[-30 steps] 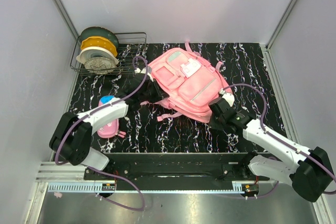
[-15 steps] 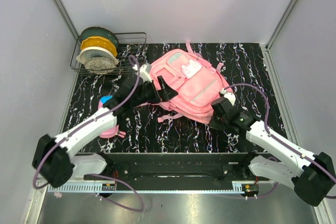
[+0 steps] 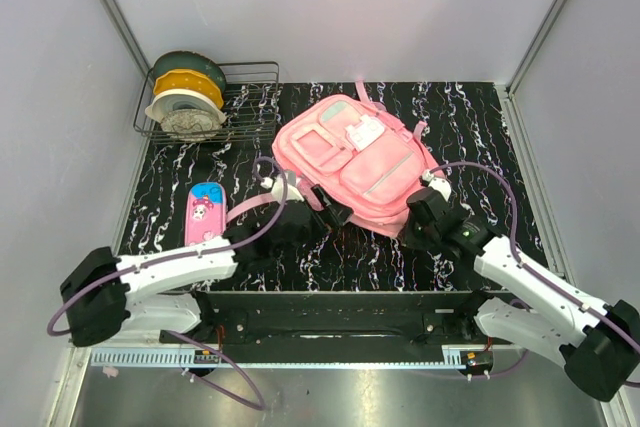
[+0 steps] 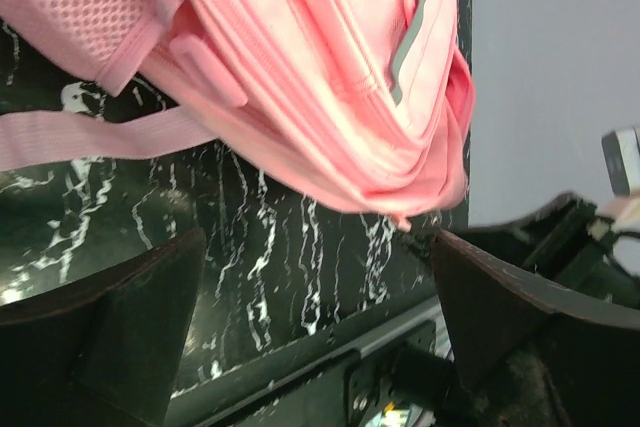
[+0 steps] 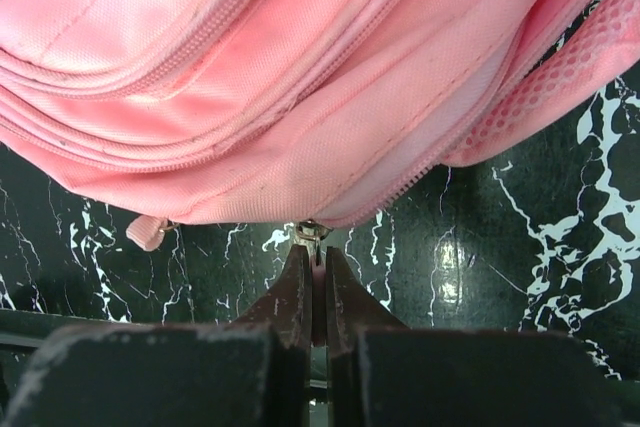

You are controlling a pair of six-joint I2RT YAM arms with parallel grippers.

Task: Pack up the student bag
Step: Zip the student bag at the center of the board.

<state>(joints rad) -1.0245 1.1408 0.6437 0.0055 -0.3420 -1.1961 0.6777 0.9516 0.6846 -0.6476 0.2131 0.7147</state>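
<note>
My right gripper (image 5: pixel 312 252) is clenched on the small zipper pull (image 5: pixel 311 232) right at my fingertips. The student bag (image 3: pixel 345 152) bulges just ahead of and above it, lying flat on the tabletop (image 3: pixel 480 117) with its front pockets up. I hold the pull at the bag's near edge, where the zip line runs along the seam. My reading is that the main compartment has to be opened before anything goes in, and the pull is the only part that moves the zip. The pinch is narrow and only at the very tips, so a sideways tug could slip it out. I would draw along the seam rather than away from it.

My left gripper (image 4: pixel 320 242) is released, with both fingers spread wide and nothing between them. It hovers low over the tabletop with the bag's near corner just ahead of it, and a pink strap (image 4: pixel 90 137) trails off to its left. It sits there, I think, to brace the soft fabric. The bag is light and unanchored, so it would slide towards my right gripper if nothing held it back.

The pink-and-blue pencil case (image 3: pixel 205 214) lies well to the left of my left gripper, apart from the bag. It is probably what gets packed once the zip is open.
</note>
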